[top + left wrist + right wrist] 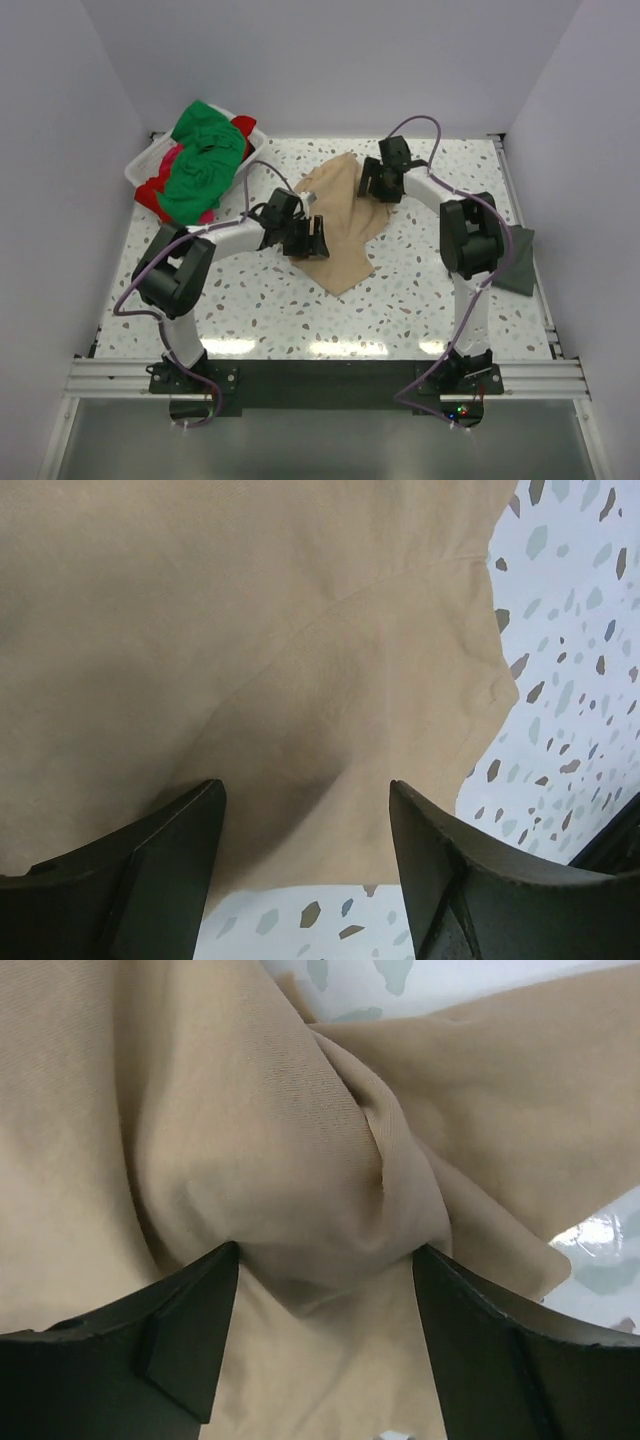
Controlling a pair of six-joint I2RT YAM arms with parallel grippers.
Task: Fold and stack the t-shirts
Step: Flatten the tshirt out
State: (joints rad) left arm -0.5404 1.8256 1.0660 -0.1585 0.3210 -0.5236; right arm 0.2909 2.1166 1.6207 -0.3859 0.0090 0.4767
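A tan t-shirt (340, 215) lies crumpled in the middle of the table. My left gripper (308, 240) is open over its left lower edge; in the left wrist view the gripper (305, 790) straddles the cloth's hem (300, 680). My right gripper (378, 182) is open at the shirt's upper right part; in the right wrist view the gripper (325, 1252) has a bunched fold of tan cloth (290, 1160) between its spread fingers. A dark grey t-shirt (515, 262) lies at the right table edge. Green (205, 160) and red (158, 190) shirts fill the basket.
The white plastic basket (145, 160) stands at the back left corner. Speckled tabletop (300, 310) shows in front of the tan shirt. The enclosure's walls close in the left, back and right sides.
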